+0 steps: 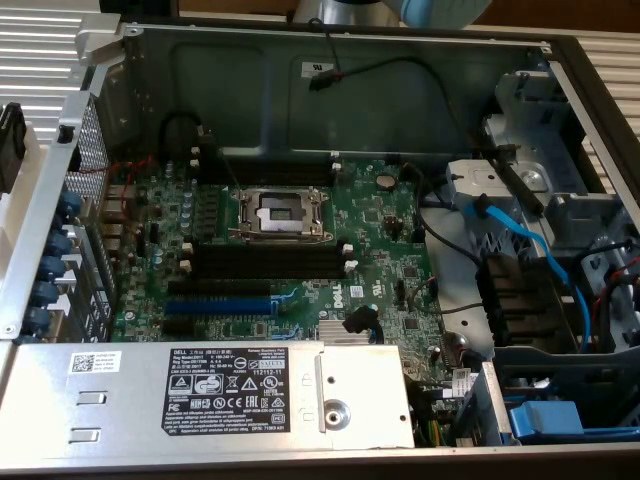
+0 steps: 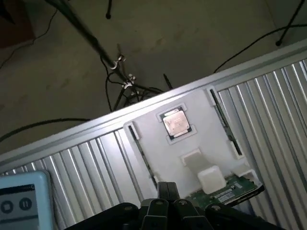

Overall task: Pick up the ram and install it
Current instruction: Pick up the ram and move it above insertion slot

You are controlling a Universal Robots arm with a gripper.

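In the exterior view, the black memory slots (image 1: 265,262) on the motherboard (image 1: 380,230) stood bare, so nothing was installed yet. In the wrist view, the gripper (image 2: 168,189) hung with its jaws pressed together, holding nothing. It was near a white tray (image 2: 158,143), and the thin dark sticks in the holders at the tray's sides were probably the ram (image 2: 230,191). The pick-up seemed the step in hand. A grasp would need the jaws parted and lined up along the stick.

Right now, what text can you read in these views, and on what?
"DELL": black label on the power supply.
"DELL": printed on the motherboard.
The label's fine print, white barcode sticker, chassis-wall sticker and processor markings: too small to read.
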